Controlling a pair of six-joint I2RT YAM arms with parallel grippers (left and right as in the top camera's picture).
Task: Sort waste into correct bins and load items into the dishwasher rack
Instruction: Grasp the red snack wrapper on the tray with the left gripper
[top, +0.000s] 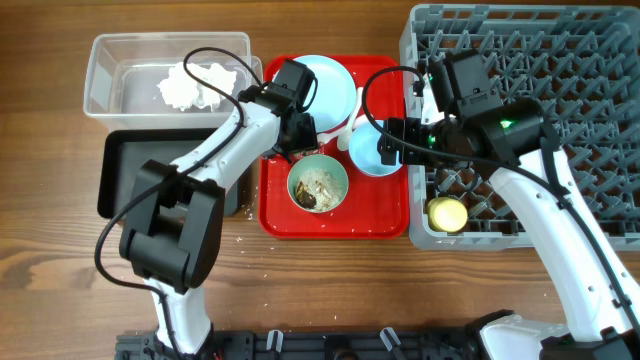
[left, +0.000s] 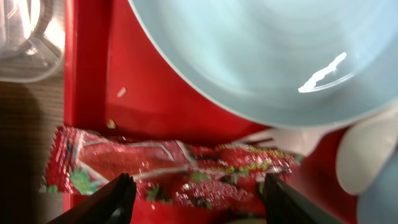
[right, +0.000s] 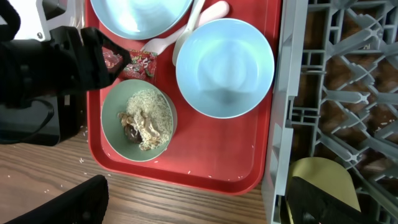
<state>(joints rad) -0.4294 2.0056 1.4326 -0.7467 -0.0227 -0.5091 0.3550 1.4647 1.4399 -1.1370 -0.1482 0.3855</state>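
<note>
The red-and-white snack wrapper lies on the red serving tray, below the pale blue plate. My left gripper is open with both fingers over the wrapper. It also shows in the overhead view. The pale green bowl holds food scraps. The pale blue bowl stands next to it. A white spoon and fork lie between plate and bowl. My right gripper is open and empty, above the tray's right edge. The yellow cup lies in the grey rack.
The clear tub at the back left holds the crumpled white tissue. The black tray stands in front of it, partly under my left arm. Rice grains are scattered on the wood by the red tray's front edge.
</note>
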